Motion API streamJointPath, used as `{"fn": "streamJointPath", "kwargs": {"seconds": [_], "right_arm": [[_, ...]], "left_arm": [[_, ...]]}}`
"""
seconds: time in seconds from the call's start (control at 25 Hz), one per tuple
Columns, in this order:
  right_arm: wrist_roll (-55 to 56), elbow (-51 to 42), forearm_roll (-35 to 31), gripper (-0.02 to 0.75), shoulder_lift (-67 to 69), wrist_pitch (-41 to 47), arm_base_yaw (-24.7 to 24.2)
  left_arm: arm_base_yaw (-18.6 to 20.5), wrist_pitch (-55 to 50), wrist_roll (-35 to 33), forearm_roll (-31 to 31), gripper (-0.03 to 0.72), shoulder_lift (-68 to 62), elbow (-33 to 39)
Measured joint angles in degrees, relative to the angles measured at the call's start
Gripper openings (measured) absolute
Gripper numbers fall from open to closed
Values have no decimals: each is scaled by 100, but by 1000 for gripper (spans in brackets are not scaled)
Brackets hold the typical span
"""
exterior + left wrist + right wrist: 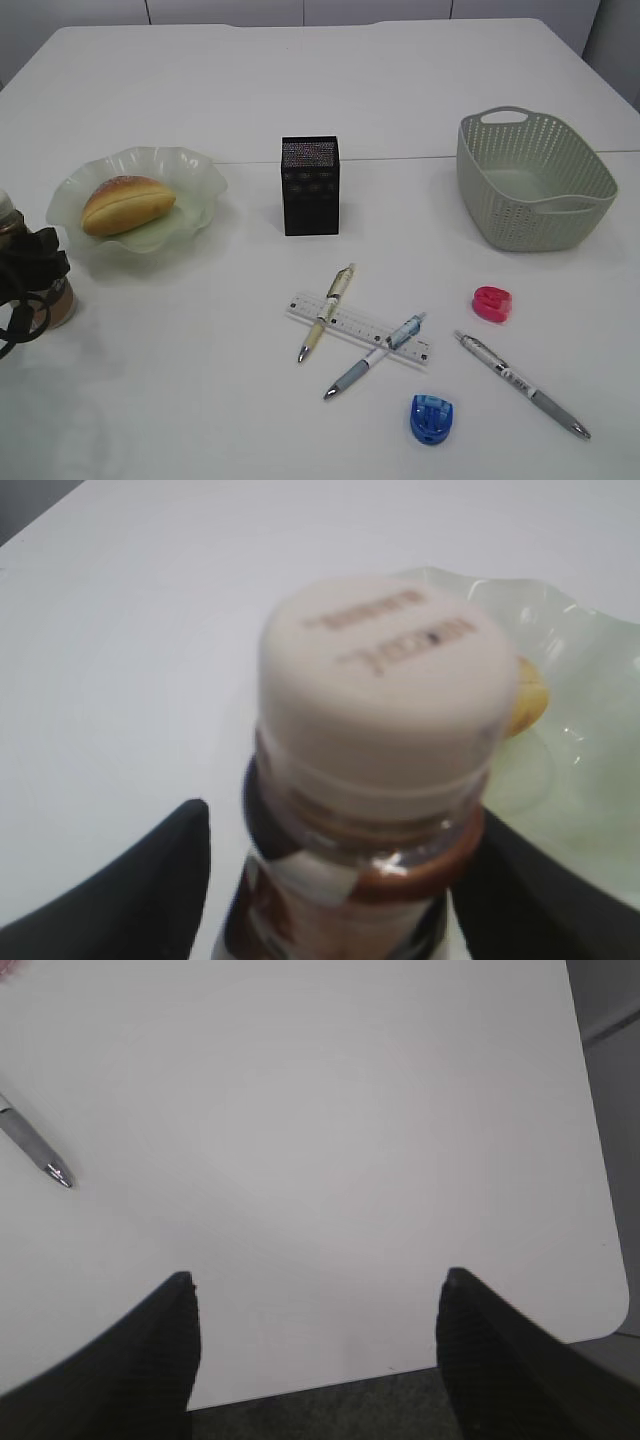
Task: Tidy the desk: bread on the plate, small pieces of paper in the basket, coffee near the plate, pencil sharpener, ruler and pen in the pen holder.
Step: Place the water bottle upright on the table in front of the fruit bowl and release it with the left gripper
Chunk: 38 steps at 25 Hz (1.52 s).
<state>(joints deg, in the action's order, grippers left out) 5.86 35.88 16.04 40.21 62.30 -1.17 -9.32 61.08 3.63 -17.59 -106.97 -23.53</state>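
Observation:
The coffee (pixel 385 680), brown with a white cap, stands on the desk (pixel 350 1110) left of the plate (pixel 195 185). My left gripper (pixel 342 815) is open around its neck; the left finger stands clear, the right one is close against it. The bread (pixel 127 203) lies on the plate. The ruler (pixel 360 325) lies under two pens (pixel 328 310) (pixel 375 358); a third pen (pixel 522 385) lies to the right. Pink (pixel 492 303) and blue (pixel 431 418) pencil sharpeners lie nearby. The pen holder (pixel 311 190) and basket (pixel 540 180) stand behind. No paper pieces show. My right gripper (pixel 318 1280) is open over a desk corner.
In the exterior view the left gripper (pixel 30 275) and the coffee (pixel 58 300) sit at the frame's left edge, close to the plate rim. In the right wrist view a pen tip (pixel 35 1155) shows at the left, and the desk's rounded corner drops to dark floor.

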Motion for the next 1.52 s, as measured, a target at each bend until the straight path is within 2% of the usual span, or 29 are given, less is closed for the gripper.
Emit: {"fn": "streamJointPath", "kwargs": {"seconds": [0.12, 0.28, 0.68, 0.88, 1.52], "right_arm": [[11, 0, 0, 572, 0, 0, 0], [11, 0, 0, 572, 0, 0, 0], [11, 0, 0, 572, 0, 0, 0], [11, 0, 0, 572, 0, 0, 0], [11, 0, 0, 572, 0, 0, 0]], "left_arm": [[0, 15, 0, -35, 577, 0, -5], [0, -17, 0, -40, 604, 0, -14], [0, -30, 0, -49, 605, 230, -14], [0, -377, 0, 69, 597, 423, -14], [0, -651, -975, 108, 591, 683, -14]]}}
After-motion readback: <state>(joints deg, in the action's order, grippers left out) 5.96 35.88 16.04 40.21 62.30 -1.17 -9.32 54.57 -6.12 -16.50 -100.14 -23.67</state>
